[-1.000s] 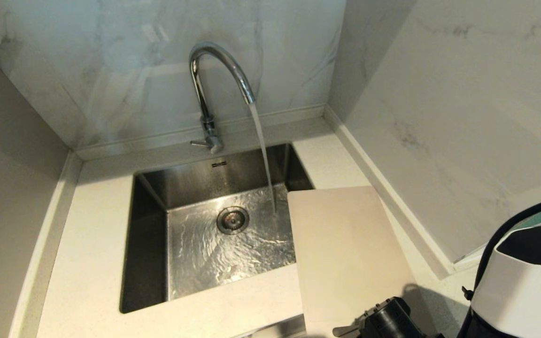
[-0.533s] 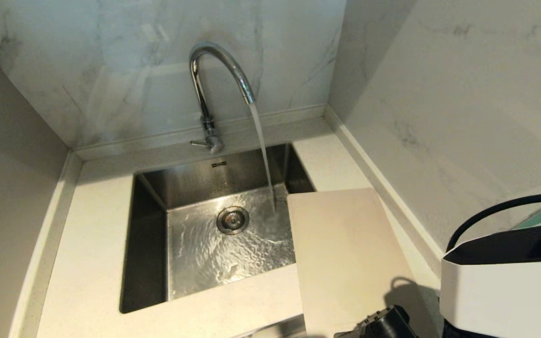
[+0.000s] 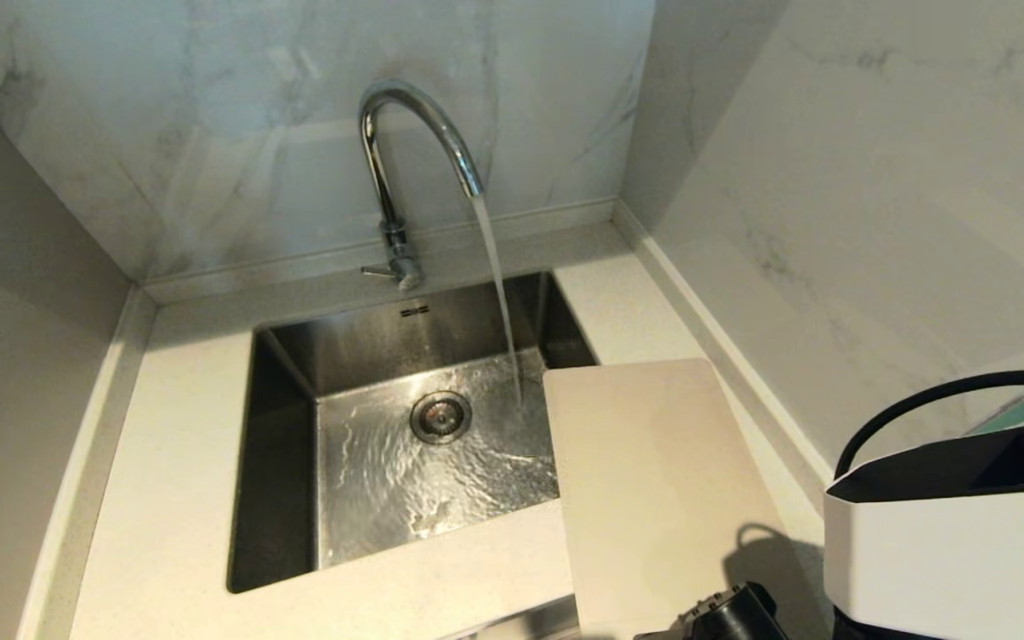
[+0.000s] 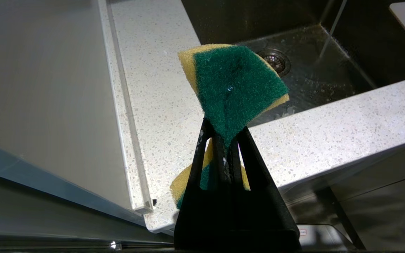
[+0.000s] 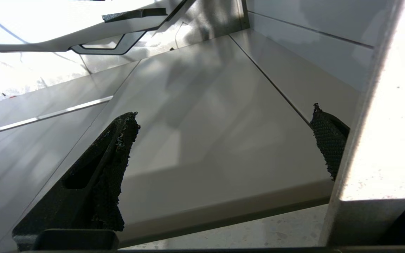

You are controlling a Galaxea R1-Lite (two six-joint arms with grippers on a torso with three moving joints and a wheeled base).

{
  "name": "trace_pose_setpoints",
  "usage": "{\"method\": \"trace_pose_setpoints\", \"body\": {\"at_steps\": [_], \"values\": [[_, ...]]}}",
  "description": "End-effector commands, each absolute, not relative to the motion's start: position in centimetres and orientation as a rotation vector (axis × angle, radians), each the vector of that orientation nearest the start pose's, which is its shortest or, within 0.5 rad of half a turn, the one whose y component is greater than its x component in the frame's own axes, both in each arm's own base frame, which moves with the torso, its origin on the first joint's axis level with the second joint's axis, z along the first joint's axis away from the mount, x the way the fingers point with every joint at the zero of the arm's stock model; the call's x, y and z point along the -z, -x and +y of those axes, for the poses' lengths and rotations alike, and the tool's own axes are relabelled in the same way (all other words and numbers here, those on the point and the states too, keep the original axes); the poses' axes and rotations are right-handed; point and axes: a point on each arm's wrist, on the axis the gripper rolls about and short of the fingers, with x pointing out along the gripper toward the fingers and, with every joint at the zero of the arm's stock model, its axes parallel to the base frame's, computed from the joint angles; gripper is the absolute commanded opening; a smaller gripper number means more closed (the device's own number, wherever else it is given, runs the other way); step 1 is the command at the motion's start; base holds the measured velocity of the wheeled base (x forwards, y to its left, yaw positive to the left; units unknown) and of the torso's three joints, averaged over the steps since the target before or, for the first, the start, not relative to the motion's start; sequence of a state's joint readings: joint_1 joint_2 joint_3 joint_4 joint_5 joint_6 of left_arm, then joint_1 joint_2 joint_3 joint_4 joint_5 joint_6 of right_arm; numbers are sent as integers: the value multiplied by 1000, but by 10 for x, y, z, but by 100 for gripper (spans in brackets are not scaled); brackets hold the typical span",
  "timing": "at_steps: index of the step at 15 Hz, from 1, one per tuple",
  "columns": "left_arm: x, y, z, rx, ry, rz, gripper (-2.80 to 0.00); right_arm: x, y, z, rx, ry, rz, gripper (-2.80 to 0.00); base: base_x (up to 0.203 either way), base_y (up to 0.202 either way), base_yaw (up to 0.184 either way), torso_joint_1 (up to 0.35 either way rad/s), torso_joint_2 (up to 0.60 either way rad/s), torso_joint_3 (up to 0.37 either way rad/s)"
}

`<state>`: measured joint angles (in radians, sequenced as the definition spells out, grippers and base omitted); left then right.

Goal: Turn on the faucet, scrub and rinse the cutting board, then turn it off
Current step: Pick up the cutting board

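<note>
Two marble walls (image 3: 832, 178) meet at about one o'clock on my head feed, and below them the pale speckled worktop (image 3: 165, 444) wraps around a steel sink (image 3: 281, 462) set square in the middle. My right arm (image 3: 956, 524) fills the four o'clock corner as a white and black housing with a black cable looped over it. The cutting board (image 3: 654, 480) lies flat on the worktop at the sink's three o'clock side, its far-left corner overhanging the basin a little; its handle end is hidden from me at the bottom of the feed. The faucet (image 3: 405, 151) stands at twelve o'clock behind the sink, spout arched toward the right, with water (image 3: 499, 293) running from it onto the basin floor just right of the drain (image 3: 440, 416) and close to the board's far-left corner. The basin floor is rippled with water. On the left wrist feed, my left gripper (image 4: 225, 140) has its jaws pressed together on a green and yellow sponge (image 4: 234, 84), hovering over the worktop's front edge near the sink. On the right wrist feed, my right gripper (image 5: 223, 140) has its jaws spread wide with nothing between them, pointed at a grey panel.
</note>
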<state>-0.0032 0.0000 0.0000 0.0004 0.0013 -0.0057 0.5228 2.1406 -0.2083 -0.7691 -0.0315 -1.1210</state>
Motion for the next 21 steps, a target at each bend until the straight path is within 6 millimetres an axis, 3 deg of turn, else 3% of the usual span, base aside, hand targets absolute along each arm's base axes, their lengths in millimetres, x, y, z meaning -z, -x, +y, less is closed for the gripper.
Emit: {"method": "trace_pose_setpoints", "body": {"at_steps": [1, 21], "values": [[-75, 23, 0, 2, 6, 2, -280, 33, -184, 104, -1049, 1293, 789, 0, 0, 0, 0, 0, 0, 0], [-75, 23, 0, 2, 6, 2, -280, 22, -185, 104, -1015, 1337, 741, 0, 0, 0, 0, 0, 0, 0]]}}
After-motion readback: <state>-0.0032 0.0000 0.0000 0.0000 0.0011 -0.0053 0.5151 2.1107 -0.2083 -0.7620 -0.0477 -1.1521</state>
